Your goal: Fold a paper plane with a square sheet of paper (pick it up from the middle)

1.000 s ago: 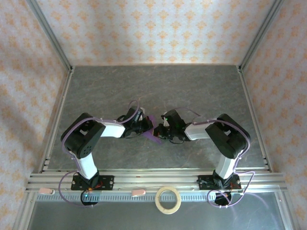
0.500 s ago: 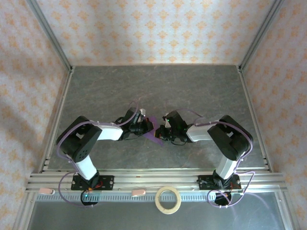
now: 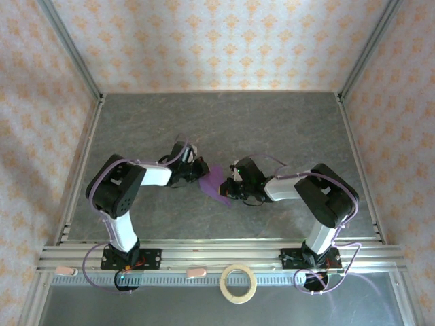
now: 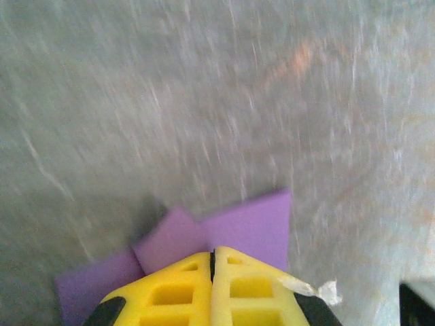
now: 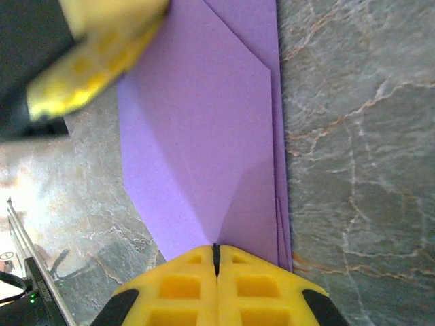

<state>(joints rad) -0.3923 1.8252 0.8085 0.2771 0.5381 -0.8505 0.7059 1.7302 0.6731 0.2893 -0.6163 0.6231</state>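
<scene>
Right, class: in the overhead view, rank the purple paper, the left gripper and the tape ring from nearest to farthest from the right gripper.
1. The purple paper: right at the fingertips of the right gripper, touching it.
2. The left gripper: on the other side of the paper.
3. The tape ring: far off, at the bottom of the view.

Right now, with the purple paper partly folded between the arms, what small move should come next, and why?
Probably slide the shut left fingers across the paper to press its fold flat. The right fingers, shut, sit on its other end and seem to steady it, while a flap near the left fingers casts a shadow, so looks lifted.
</scene>
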